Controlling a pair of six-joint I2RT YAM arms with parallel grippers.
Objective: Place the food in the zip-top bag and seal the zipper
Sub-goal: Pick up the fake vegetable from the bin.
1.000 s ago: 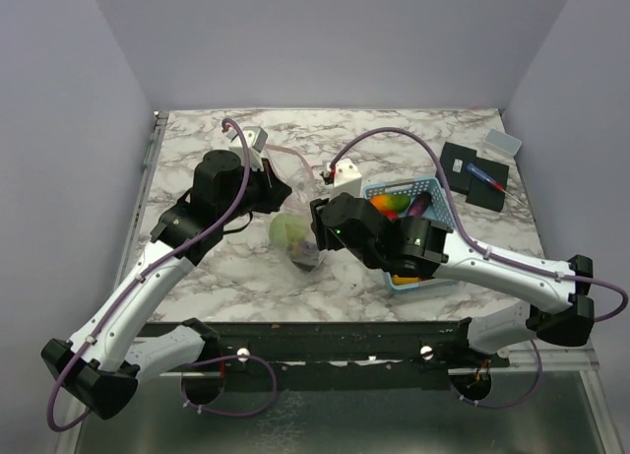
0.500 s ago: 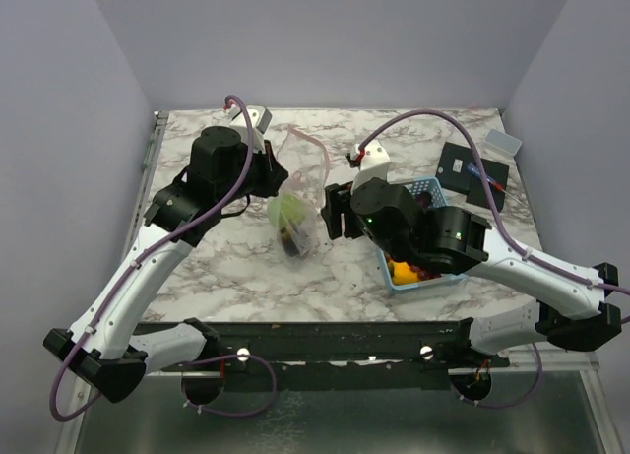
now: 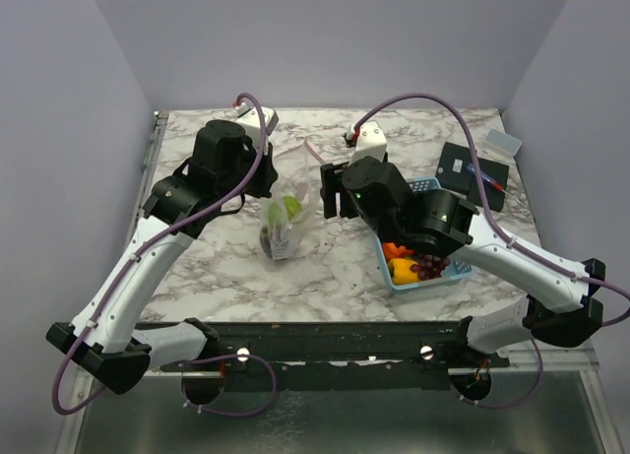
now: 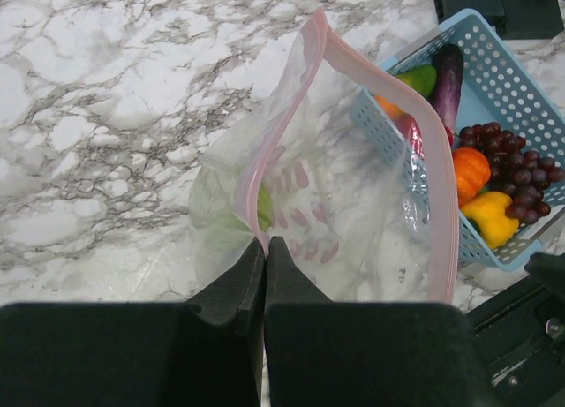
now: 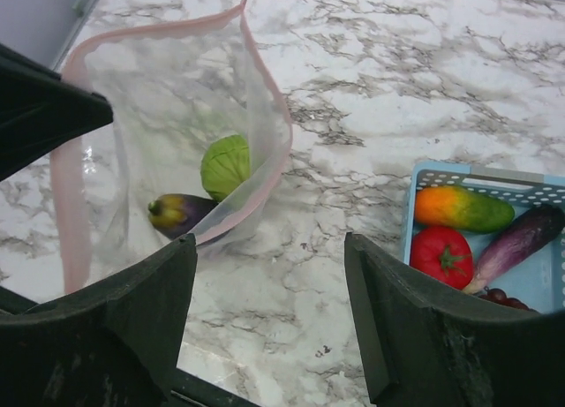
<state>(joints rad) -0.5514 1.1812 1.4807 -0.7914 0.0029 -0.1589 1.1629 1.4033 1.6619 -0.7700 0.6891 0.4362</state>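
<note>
The clear zip-top bag [image 3: 283, 221] hangs open over the table's middle, its pinkish-red zipper [image 4: 439, 169] gaping wide. My left gripper [image 4: 265, 241] is shut on the near rim of the bag and holds it up; it also shows in the top view [image 3: 274, 174]. Inside the bag lie the green cabbage [image 5: 225, 164] and a dark purple eggplant [image 5: 177, 211]. My right gripper [image 5: 269, 248] is open and empty, above the marble just right of the bag's mouth. The blue basket [image 5: 459, 172] holds a tomato [image 5: 441, 255], another eggplant [image 5: 521, 237], grapes [image 4: 508, 160], a pumpkin [image 4: 470, 169] and a yellow pepper [image 4: 490, 214].
An orange-and-green fruit [image 5: 463, 208] also lies in the basket. Black pads with a pen [image 3: 474, 170] and a small white box [image 3: 504, 142] sit at the back right. Walls close in the table on the left, back and right.
My left gripper has lifted the bag and carried it back and left. My right gripper has drawn away from the bag, up and back, uncovering the basket.
</note>
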